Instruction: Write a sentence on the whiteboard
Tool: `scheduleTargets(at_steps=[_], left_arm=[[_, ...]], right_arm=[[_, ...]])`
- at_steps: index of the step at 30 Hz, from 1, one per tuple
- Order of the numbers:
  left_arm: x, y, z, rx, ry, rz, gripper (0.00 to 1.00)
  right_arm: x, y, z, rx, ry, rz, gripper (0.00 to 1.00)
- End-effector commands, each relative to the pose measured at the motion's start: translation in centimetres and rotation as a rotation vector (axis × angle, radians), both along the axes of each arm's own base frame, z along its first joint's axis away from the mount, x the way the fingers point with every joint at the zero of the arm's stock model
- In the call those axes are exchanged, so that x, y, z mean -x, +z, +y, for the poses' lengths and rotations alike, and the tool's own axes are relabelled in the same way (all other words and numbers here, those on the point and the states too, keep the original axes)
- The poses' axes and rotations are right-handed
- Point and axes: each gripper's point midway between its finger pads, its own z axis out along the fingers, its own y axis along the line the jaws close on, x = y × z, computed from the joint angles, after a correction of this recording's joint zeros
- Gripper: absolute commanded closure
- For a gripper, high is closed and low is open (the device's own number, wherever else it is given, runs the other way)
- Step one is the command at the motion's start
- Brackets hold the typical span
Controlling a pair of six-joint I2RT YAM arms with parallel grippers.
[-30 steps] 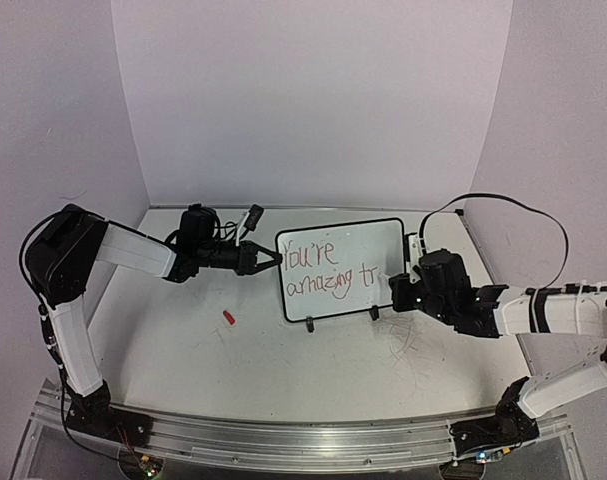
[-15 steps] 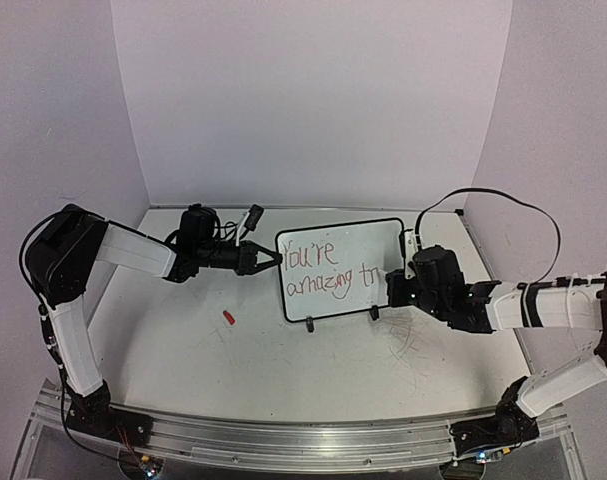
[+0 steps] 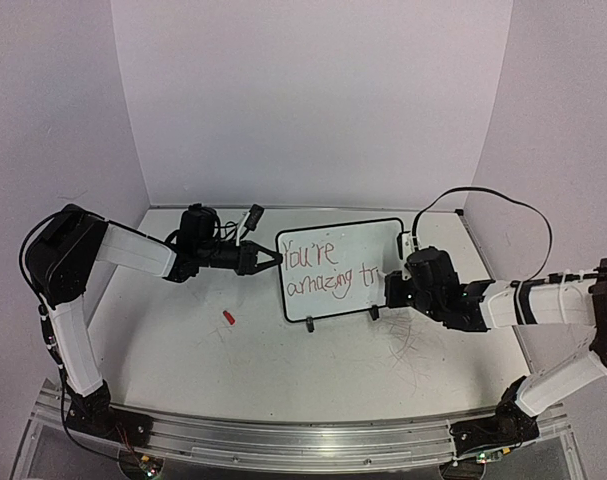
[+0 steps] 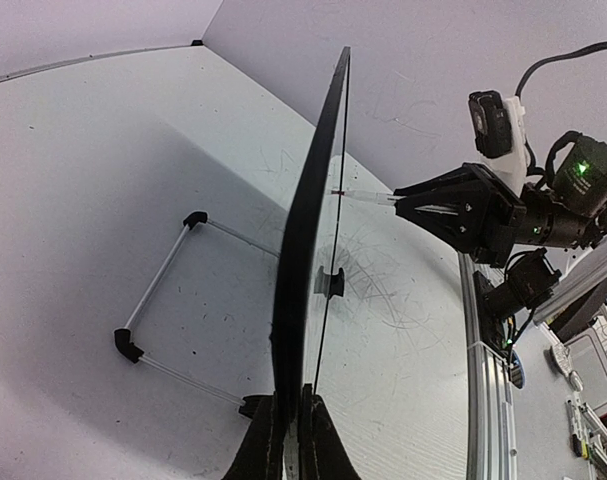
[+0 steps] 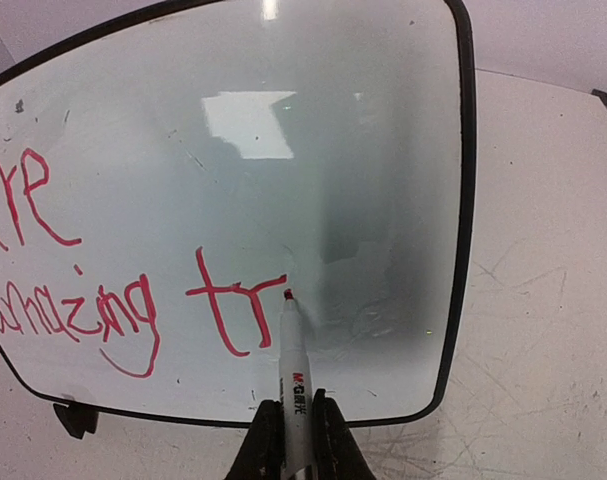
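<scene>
The sentence (image 3: 328,272) stood in red on two lines, "You're" above and "amazing tr" below, with the last stroke of the "r" ending at the marker tip (image 5: 287,294). It occupied the left and middle portion of the whiteboard (image 3: 368,245), leaving the right portion of the board face (image 5: 333,150) unwritten. The whiteboard stood roughly upright on its two small black feet (image 3: 312,322), in the middle of the surface (image 3: 283,370) and toward the back wall (image 3: 313,100), its written face turned toward my bases. In the left wrist view the board appeared edge-on as a thin dark line (image 4: 308,260), with a wire stand with black corner pieces (image 4: 130,345) lying on the surface behind it. My left jaws were clamped on the left edge of the whiteboard, one finger (image 4: 266,445) on each side of the frame. My right jaws were closed on the barrel of the marker (image 5: 296,365), which pointed at the board with its red tip touching the face just beside the "r". The same marker showed in the left wrist view (image 4: 368,197), meeting the board from the far side. A small red cap (image 3: 229,317) lay on the surface to the left of the board, well apart from both arms.
</scene>
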Motion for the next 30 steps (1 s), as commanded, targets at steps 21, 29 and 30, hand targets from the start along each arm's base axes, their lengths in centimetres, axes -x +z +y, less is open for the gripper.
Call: scheduleTargets(at_steps=[21,29,30], left_arm=[[0.6,0.0,-0.4,-0.022,-0.029,-0.003,1.00],[0.6,-0.1,-0.4,-0.023,-0.030,-0.002,1.00],[0.6,-0.1,-0.4,-0.023,-0.030,-0.002,1.00]], right_arm=[[0.8,-2.2,-0.6,-0.018,-0.023,0.074,1.00],[1.1,-2.8,-0.6,-0.012,-0.020,0.094,1.00],[1.2,-2.9,-0.7,-0.012,-0.020,0.096,1.00]])
